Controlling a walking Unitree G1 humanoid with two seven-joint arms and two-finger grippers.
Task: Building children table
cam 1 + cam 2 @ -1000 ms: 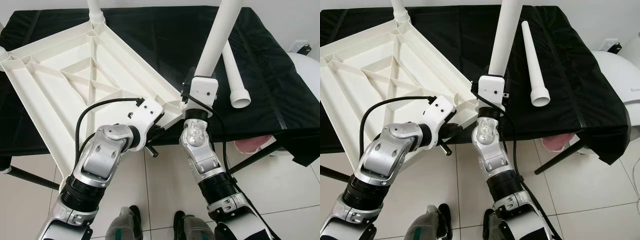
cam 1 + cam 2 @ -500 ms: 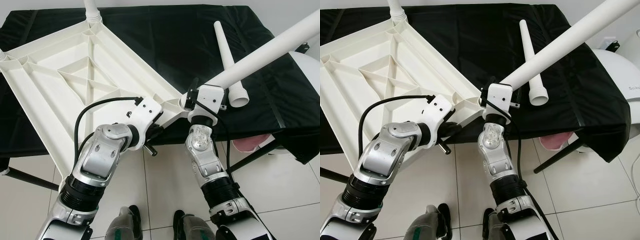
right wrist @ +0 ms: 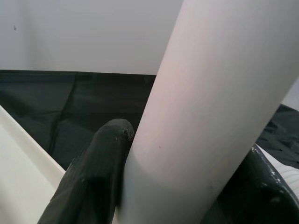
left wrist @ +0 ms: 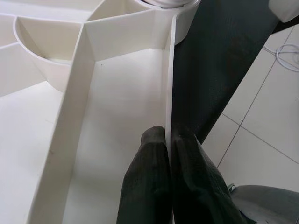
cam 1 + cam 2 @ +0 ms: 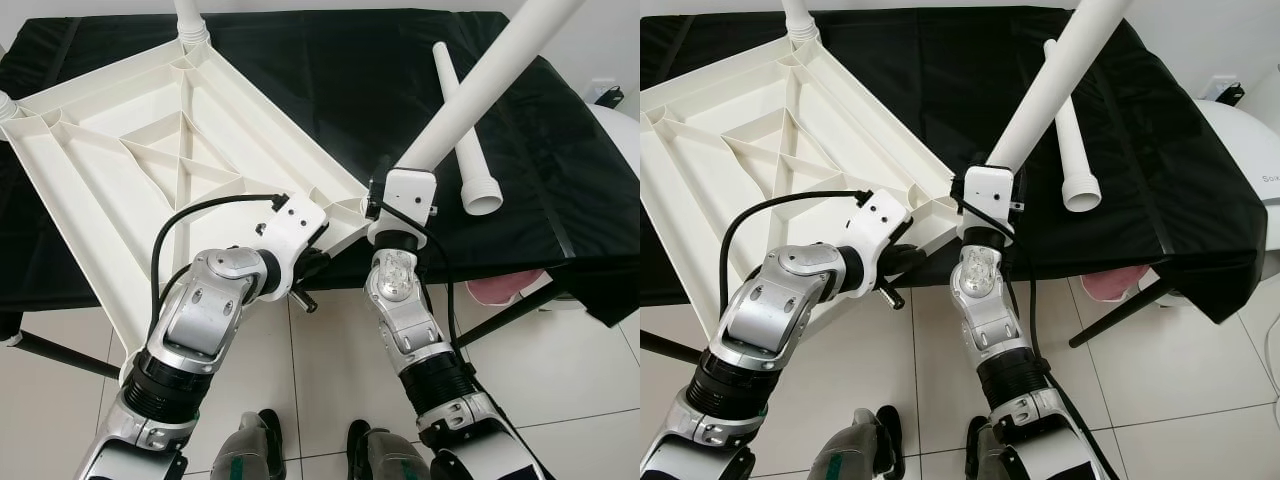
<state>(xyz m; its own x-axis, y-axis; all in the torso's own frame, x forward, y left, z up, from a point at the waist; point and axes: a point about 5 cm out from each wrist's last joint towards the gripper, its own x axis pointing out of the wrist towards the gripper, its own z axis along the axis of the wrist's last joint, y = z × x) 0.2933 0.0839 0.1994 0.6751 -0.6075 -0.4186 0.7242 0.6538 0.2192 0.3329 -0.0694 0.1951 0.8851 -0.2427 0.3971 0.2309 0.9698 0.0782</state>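
Observation:
A white plastic table top point(image 5: 150, 150) lies upside down on a black-covered table. Two white legs stand in its far corners point(image 5: 188, 22). My left gripper point(image 4: 169, 135) is shut on the thin rim point(image 4: 169, 88) near the top's front corner. My right gripper point(image 3: 187, 158) is shut on a thick white leg point(image 5: 495, 65), low down near its base. That leg tilts up and to the right, with its lower end at the front corner socket point(image 5: 352, 208). Another loose white leg point(image 5: 472, 165) lies on the cloth to the right.
The black cloth point(image 5: 330, 80) covers a folding table with dark slanted legs point(image 5: 60, 355). A white rounded object point(image 5: 620, 130) stands at the far right. Something pink point(image 5: 495, 290) sits under the table's front edge. Pale floor tiles lie below.
The leg in my right gripper stood almost upright, swung far over to the right, and now has come partway back up. My left gripper has kept its hold on the rim.

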